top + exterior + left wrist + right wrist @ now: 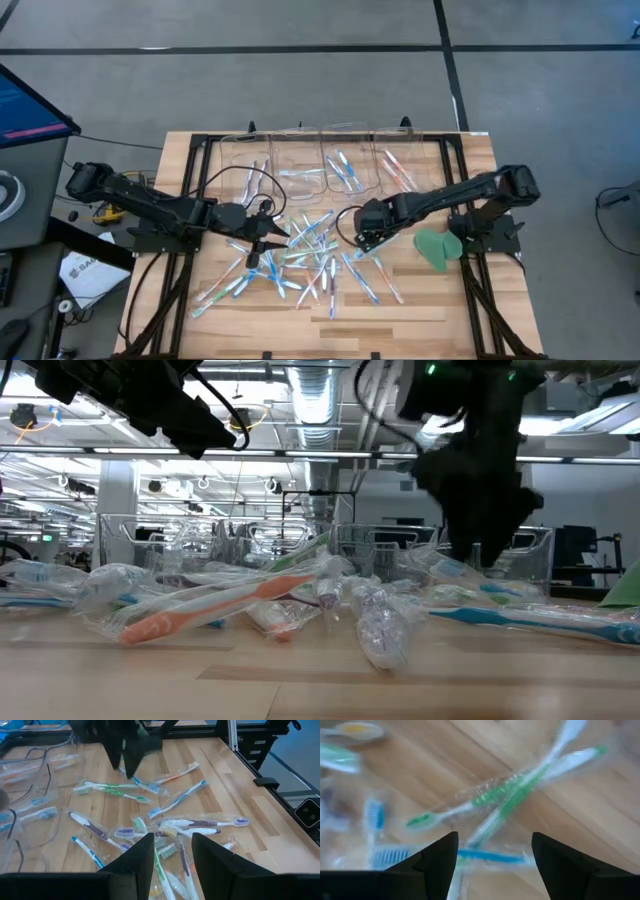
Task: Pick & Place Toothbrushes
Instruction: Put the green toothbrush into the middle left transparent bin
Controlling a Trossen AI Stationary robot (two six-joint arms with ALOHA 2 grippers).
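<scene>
- Even overhead light, bright; soft shadows on worktop [420, 290].
- Low view: ceiling lights glare, arms silhouetted, foreground soft.
- Right wrist view: blurred toothbrushes [510, 795].
- Left wrist view: sharp, mild wrapper glare.

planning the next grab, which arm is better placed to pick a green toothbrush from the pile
Right, probably. The right gripper is open directly over two green toothbrushes. The left gripper, also open, hangs over the purple and white ones.

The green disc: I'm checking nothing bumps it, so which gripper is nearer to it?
Right. The right gripper is close beside the green disc, toward the table's middle; the left gripper is across the toothbrushes.
</scene>
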